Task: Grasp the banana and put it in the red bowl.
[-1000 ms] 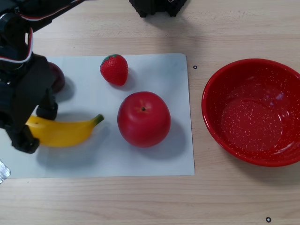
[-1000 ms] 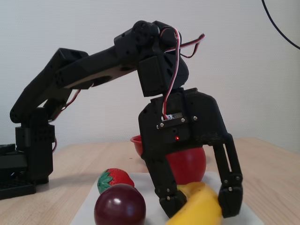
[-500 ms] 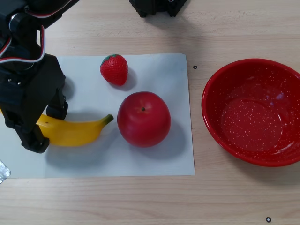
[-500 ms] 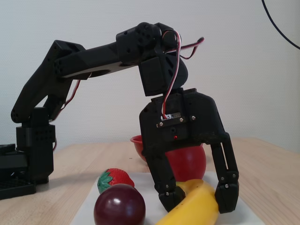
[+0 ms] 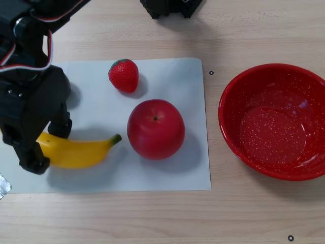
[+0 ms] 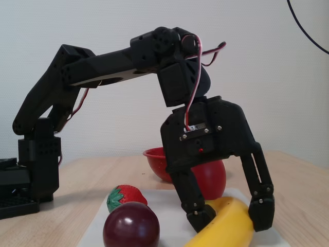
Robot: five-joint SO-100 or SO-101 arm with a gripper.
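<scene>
The yellow banana (image 5: 81, 151) lies on a white paper sheet (image 5: 167, 175) at the lower left of the other view, with its dark stem tip pointing at the apple. My black gripper (image 5: 48, 146) straddles the banana's left end, and one finger touches each side of it. In the fixed view the gripper (image 6: 231, 218) comes down from above, and both fingertips press against the banana (image 6: 226, 229), which still rests on the paper. The red bowl (image 5: 274, 122) stands empty on the wooden table to the right of the paper; in the fixed view its rim (image 6: 153, 154) shows behind the arm.
A red apple (image 5: 155, 129) sits just right of the banana's stem, and a strawberry (image 5: 123, 75) lies above it on the paper. In the fixed view a dark plum (image 6: 131, 226) sits in the foreground next to the strawberry (image 6: 126, 197). The arm's base (image 6: 31, 175) stands at the left.
</scene>
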